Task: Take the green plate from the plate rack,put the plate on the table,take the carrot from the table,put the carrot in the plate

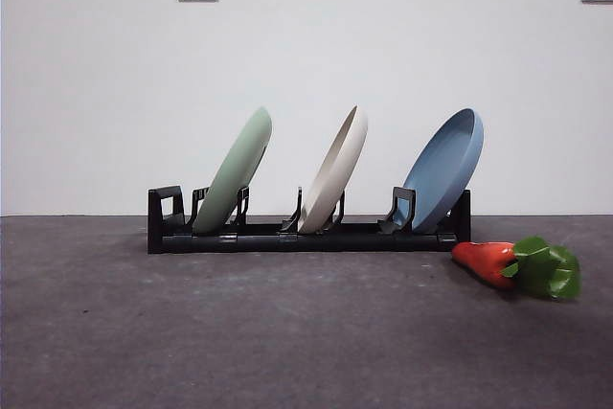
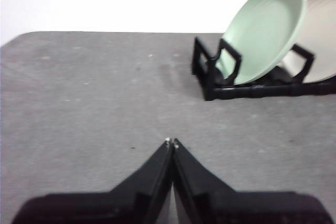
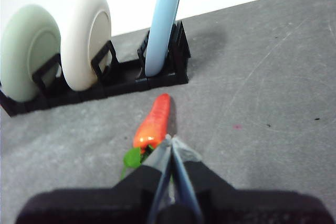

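- Sage-green, round matte plate [image 1: 236, 171] leans in the long black plastic plate rack [image 1: 306, 234] in the front view, at one end beside a cream plate [image 1: 334, 172] and a blue plate [image 1: 445, 168]; the stubby orange toy carrot [image 1: 517, 264] lies on the dark grey table [image 1: 239, 332]. Nothing is done yet.
- Left wrist view: left gripper [image 2: 171, 141], jaws pressed together and empty, sits well short of the rack.
- Right wrist view: right gripper [image 3: 171, 141], jaws together and empty, hovers well short of the carrot's leafy end.

On my left wrist feed, the left gripper [image 2: 172, 141] has two matte black wedge-shaped fingers [image 2: 152, 174] with small silvery tips. The right gripper [image 3: 171, 139] looks alike, its black fingers [image 3: 190, 169] faced with glossy, pale strips.
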Tool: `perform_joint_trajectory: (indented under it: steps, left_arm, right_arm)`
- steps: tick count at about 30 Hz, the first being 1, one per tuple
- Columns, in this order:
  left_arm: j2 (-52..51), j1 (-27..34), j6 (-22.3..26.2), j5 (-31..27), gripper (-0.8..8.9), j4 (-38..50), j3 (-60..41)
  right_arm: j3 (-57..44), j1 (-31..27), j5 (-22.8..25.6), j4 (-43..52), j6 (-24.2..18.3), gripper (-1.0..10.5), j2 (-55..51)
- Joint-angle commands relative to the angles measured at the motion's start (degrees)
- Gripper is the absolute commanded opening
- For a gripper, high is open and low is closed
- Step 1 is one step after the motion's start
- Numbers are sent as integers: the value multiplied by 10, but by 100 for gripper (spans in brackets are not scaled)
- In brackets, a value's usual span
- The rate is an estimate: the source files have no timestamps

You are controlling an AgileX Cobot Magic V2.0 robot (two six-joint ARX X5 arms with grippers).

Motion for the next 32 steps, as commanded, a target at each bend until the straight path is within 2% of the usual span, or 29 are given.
perform_joint_trajectory:
  steps: [1, 4, 8, 13, 16, 22, 32]
  left_arm:
    - [-2, 2, -50, 25, -6, 3, 0]
    - [-2, 2, -80, 45, -7, -1, 16]
    - [-2, 2, -108, 57, -7, -21, 55]
    - [5, 2, -113, 75, -7, -53, 118]
    - [21, 2, -113, 103, -7, -77, 160]
    - [82, 2, -104, 161, -7, -140, 259]
    - [217, 2, -2, 286, -7, -300, 415]
  right_arm:
    - [-7, 0, 0, 16, 43, -1, 0]
    - [5, 0, -3, 18, 54, -10, 0]
    - [42, 0, -2, 18, 96, -11, 2]
    - [111, 0, -3, 8, 96, -11, 24]
    - [164, 1, -27, -21, 88, -12, 56]
    - [296, 1, -92, -137, 29, -11, 159]
    - [505, 1, -211, -399, -156, -11, 336]
